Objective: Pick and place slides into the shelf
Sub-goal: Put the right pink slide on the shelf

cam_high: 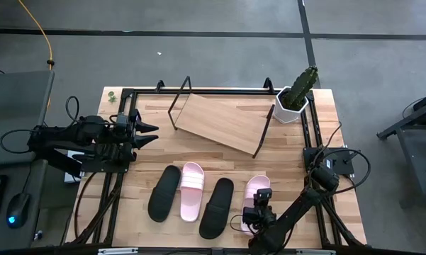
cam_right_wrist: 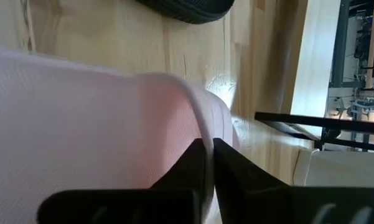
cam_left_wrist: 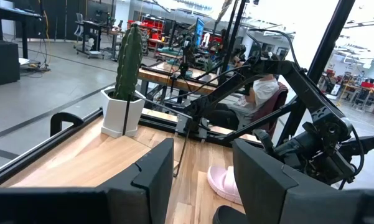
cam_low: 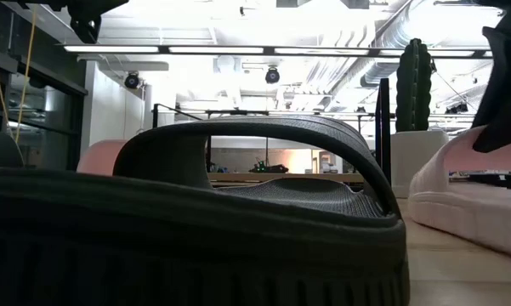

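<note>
Fingers [cam_right_wrist: 227, 165] of our right gripper [cam_high: 259, 210] are closed at the rightmost pink slide's [cam_high: 256, 188] near edge; our left gripper [cam_high: 147, 132] waits half-open, far left.

No legible text, label, brand, number or sign appears on any item or surface in any of the four views.

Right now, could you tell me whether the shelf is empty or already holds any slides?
Empty: the shelf shows bare board, and all four slides lie on the table in front of it.
</note>
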### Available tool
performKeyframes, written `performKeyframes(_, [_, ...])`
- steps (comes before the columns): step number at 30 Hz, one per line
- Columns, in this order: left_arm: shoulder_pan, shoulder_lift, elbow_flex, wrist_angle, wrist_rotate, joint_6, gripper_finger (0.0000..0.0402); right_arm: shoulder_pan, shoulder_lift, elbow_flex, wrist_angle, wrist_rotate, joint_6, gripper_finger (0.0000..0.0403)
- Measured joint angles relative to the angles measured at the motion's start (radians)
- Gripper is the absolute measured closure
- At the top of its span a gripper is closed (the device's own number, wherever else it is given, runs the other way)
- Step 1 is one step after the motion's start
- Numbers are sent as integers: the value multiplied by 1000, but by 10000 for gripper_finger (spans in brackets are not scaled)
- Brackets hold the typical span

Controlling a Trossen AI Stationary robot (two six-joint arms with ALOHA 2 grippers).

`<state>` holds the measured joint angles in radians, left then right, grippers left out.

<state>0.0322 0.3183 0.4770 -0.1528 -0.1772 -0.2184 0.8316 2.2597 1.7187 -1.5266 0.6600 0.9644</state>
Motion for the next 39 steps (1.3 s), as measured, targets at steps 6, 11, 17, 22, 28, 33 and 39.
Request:
performKeyframes(6, [0, 0, 0, 0, 0, 0, 252, 0, 0, 0, -1, -2, 0, 395])
performKeyframes(11, [0, 0, 0, -9, 0, 0, 252, 0, 0, 0, -19, -3, 6, 398])
performKeyframes(17, [0, 2, 0, -48, 8, 9, 252, -11, -5, 0, -44, -22, 43, 401])
performKeyframes(22, [0, 25, 0, -51, 11, 97, 252, -30, -31, 0, -44, -23, 41, 400])
performKeyframes(28, [0, 90, 0, -46, 64, 211, 252, -53, -90, 0, -44, -18, 15, 400])
performKeyframes(33, [0, 156, 0, 20, 107, 311, 252, -59, -155, 0, -44, -15, -3, 400])
performKeyframes(39, [-1, 236, 0, 108, 171, 422, 252, -63, -238, 0, -45, -14, -38, 400])
